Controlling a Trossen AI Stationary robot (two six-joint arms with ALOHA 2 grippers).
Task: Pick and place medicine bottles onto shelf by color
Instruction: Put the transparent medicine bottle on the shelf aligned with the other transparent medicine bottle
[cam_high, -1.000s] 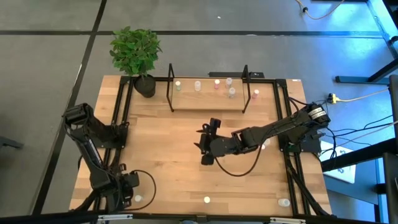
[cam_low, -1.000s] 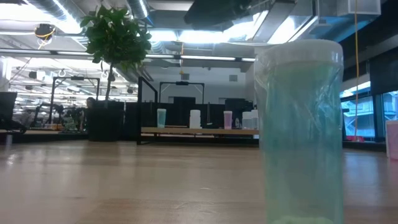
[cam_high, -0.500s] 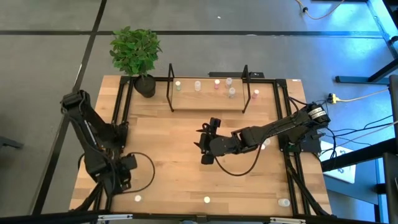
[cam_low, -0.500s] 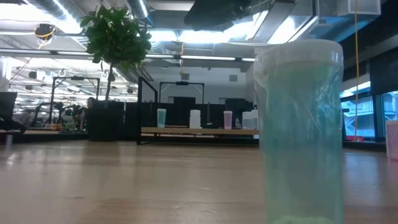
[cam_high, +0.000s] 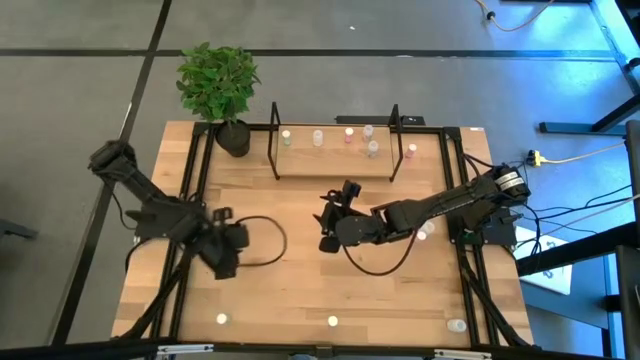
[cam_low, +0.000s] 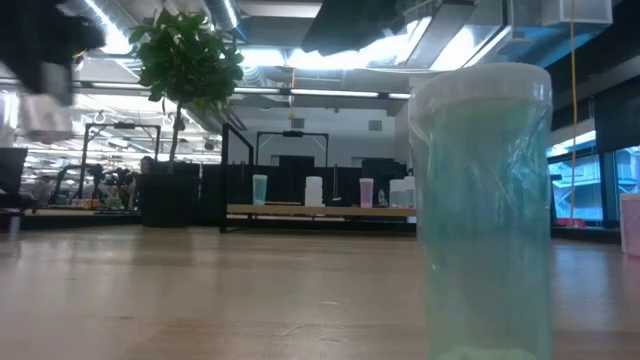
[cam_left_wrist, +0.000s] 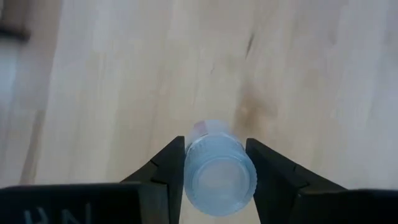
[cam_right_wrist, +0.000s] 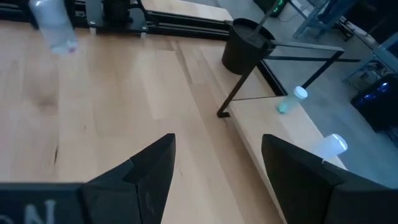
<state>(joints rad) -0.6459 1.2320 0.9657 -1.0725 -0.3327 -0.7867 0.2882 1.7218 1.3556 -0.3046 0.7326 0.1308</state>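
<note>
A leafy green potted plant (cam_high: 218, 82) in a round black pot (cam_high: 234, 138) stands at the far left corner of the light wooden table (cam_high: 290, 280), which is edged by a black metal frame (cam_high: 470, 290). The table sits on a grey floor (cam_high: 80, 90) crossed by dark lines. A yellow plug (cam_high: 536, 158) with cables lies off the table's right side.

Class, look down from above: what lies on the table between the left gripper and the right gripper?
High view: bare wood between the left gripper, shut on a bottle, and the open right gripper.
</note>
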